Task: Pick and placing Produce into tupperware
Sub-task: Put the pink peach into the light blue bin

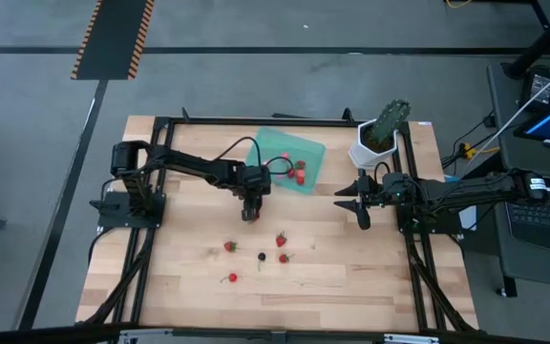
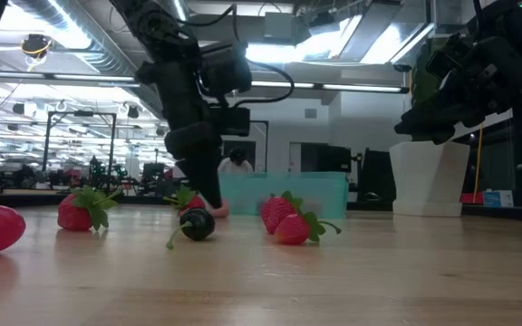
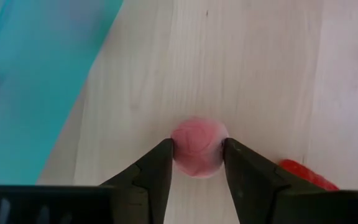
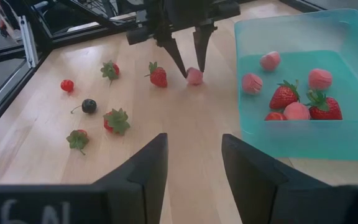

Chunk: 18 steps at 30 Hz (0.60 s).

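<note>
The tupperware [image 4: 303, 134] is translucent teal-green. Inside it lie pale pink berries [image 4: 252, 83] and red strawberries [image 4: 283, 96] with green tops. The black left gripper [image 3: 196, 168] encloses a pale pink berry [image 3: 196, 147]. The surface [image 1: 351, 277] is light wood. One berry [image 4: 89, 106] is blackish.

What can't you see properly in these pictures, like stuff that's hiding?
- High view: the pale pink berry between the left gripper fingers is hidden under the arm.
- Low view: the berries inside the tupperware are blurred behind its cloudy wall.
- Left wrist view: a red berry is partly hidden by a finger.
- Right wrist view: the right gripper finger bases are cut off by the picture's edge.
</note>
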Each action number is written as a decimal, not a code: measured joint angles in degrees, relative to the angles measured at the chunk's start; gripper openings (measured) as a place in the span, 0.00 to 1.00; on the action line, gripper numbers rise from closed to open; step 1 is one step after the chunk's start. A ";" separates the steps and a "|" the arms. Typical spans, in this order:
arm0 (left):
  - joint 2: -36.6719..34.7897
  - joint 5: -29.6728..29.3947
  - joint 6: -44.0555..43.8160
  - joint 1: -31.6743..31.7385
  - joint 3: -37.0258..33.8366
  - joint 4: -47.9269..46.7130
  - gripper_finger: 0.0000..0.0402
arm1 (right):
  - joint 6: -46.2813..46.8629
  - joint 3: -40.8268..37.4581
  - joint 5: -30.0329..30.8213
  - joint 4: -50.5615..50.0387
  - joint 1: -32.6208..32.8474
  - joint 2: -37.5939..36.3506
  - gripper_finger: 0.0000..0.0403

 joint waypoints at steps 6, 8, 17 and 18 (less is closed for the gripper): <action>0.10 1.56 -0.24 0.28 -0.02 -0.03 0.34 | 0.00 0.00 0.01 0.03 0.00 0.00 0.38; 0.13 1.70 -0.22 0.26 -0.03 -0.08 0.31 | 0.00 0.00 0.00 0.03 0.01 -0.01 0.38; 0.20 2.07 2.74 0.22 -0.10 -0.23 0.06 | 0.00 0.00 0.01 0.03 0.00 0.00 0.38; 0.20 2.08 2.76 0.22 -0.12 -0.19 0.06 | 0.00 0.00 0.01 0.03 0.00 0.00 0.38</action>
